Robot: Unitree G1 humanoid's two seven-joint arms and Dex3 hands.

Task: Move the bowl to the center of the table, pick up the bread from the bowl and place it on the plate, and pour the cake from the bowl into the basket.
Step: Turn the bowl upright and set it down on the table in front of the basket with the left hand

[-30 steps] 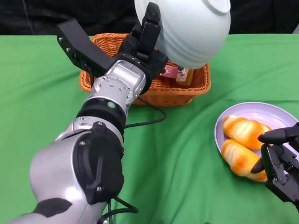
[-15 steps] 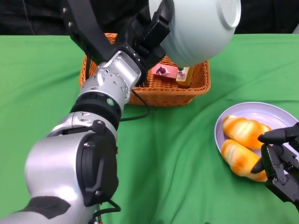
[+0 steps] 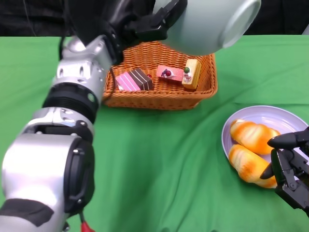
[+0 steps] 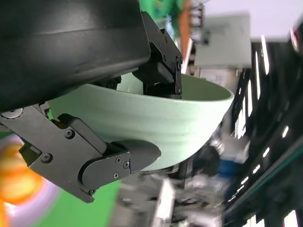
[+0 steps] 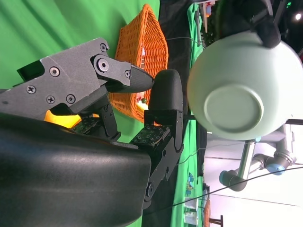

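My left hand grips the rim of the pale green bowl and holds it tipped over, high above the back of the orange basket. The bowl fills the left wrist view, with fingers on its rim and outer wall. Its underside shows in the right wrist view. Three cake pieces lie in the basket: a pink and brown one, a pink one and a yellow one. Two bread rolls lie on the lilac plate. My right hand hovers nearly closed at the plate's right edge.
A green cloth covers the table. My silver left forearm stretches from the lower left up to the basket's left side. Black backdrop lies behind the table's far edge.
My left arm has lifted and swung left, tilting the bowl further, and the cakes in the basket have come into sight. The right hand has stayed still.
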